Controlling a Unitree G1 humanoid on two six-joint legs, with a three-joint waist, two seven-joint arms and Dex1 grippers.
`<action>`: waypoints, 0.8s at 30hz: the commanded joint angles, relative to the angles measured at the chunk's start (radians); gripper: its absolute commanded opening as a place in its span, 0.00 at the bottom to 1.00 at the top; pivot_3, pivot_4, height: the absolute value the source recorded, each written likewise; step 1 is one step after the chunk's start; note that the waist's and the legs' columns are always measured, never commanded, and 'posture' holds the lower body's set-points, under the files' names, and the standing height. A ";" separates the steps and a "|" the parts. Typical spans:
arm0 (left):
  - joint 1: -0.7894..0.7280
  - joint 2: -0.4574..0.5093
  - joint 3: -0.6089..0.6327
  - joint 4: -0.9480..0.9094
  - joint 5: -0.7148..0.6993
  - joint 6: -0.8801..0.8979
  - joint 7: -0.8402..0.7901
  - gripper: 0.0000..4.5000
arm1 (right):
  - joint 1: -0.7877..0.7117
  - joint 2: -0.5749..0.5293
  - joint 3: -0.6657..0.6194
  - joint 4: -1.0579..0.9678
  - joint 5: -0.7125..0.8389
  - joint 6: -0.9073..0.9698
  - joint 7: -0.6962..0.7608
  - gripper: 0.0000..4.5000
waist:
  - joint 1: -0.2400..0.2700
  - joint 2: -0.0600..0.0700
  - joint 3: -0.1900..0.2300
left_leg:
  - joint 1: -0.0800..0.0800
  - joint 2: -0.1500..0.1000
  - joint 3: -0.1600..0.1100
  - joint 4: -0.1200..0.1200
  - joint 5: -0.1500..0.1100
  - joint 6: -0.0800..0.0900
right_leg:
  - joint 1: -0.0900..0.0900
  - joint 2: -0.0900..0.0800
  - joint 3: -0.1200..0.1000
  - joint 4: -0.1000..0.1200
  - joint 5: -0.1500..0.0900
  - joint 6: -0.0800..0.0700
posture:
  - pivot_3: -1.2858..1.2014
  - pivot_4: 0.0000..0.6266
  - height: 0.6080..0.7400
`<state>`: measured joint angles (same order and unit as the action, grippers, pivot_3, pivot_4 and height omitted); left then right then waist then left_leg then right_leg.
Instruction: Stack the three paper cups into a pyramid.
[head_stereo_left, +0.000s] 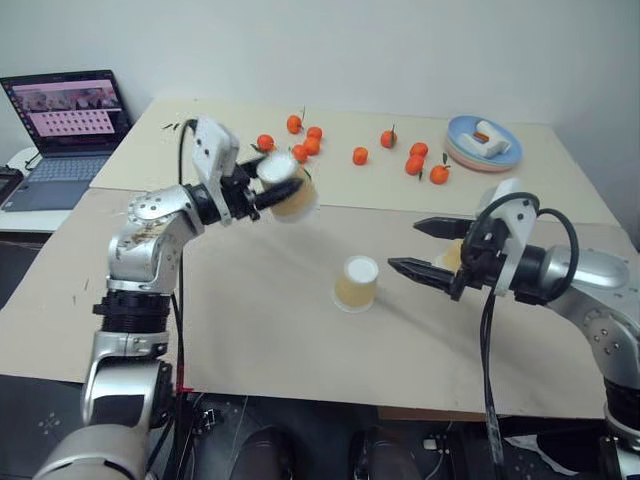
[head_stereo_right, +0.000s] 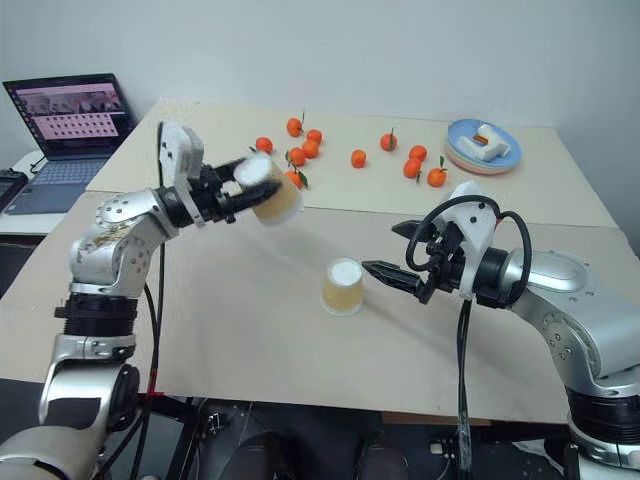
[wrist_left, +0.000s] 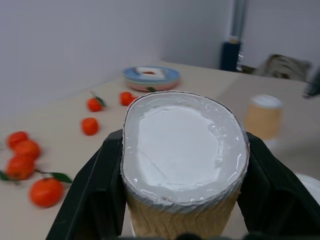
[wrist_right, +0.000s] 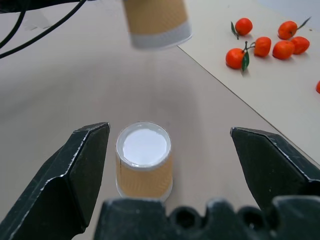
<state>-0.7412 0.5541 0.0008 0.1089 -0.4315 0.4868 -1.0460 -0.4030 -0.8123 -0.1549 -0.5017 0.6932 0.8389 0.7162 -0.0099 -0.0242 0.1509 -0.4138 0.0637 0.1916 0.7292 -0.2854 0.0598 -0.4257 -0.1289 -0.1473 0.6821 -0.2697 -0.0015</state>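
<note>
Nearest the robot, one upturned paper cup (head_stereo_left: 357, 283) stands base-up on the tan table (head_stereo_left: 260, 340), roughly in the middle, and the right gripper (head_stereo_left: 424, 249) hovers just to its right with its jaws spread wide and empty. A second cup (head_stereo_left: 450, 257) shows partly behind that gripper's fingers, a little to the right of the standing one; whether the two are close enough to serve as a base I cannot tell. Farther back and to the left, the left gripper (head_stereo_left: 268, 194) has its jaws pinching the third cup (head_stereo_left: 290, 189) across its sides, held clear of the table with the white base turned toward the wrist camera. The step in hand looks like carrying this cup over to set it on the table just left of the standing one, as part of the base. To do it well, the two lower cups should end up touching or just beside each other, so the top one can bridge both bases. The carried cup should arrive upright in the same base-up pose, right beside the standing cup, and be let go gently. Farthest away lie scattered tangerines (head_stereo_left: 360, 155), with a stack of plates (head_stereo_left: 483, 143) at the far right, well apart from the work.
</note>
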 joint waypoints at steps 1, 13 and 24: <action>0.049 0.094 -0.106 -0.030 0.013 0.020 -0.194 0.53 | -0.003 -0.003 -0.008 -0.010 -0.012 -0.026 -0.003 1.00 | -0.005 0.000 0.000 | 0.000 0.000 0.000 0.000 0.000 0.000 | 0.000 0.000 0.000 0.001 0.000 0.000 | 0.52 0.24 0.72; 0.026 0.014 -0.262 0.175 0.209 -0.271 -0.259 0.53 | 0.025 -0.014 -0.054 -0.038 -0.001 -0.012 -0.015 1.00 | 0.024 0.000 0.000 | -0.002 -0.001 -0.001 0.001 0.000 0.000 | 0.000 -0.001 0.000 -0.001 0.000 0.000 | 0.52 0.24 0.72; -0.020 -0.133 -0.293 0.282 0.276 -0.351 -0.235 0.53 | 0.027 -0.018 -0.065 -0.047 0.006 -0.005 -0.026 1.00 | 0.022 0.000 0.000 | -0.001 -0.001 -0.002 0.002 0.000 0.000 | 0.001 -0.001 -0.001 0.000 0.000 0.000 | 0.52 0.24 0.72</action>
<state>-0.7575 0.4310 -0.2705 0.3723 -0.1808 0.1421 -1.2818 -0.3694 -0.8142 -0.1768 -0.5146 0.6876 0.8388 0.6947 0.0120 -0.0240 0.1509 -0.4148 0.0632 0.1893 0.7313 -0.2852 0.0601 -0.4244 -0.1299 -0.1479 0.6819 -0.2695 -0.0018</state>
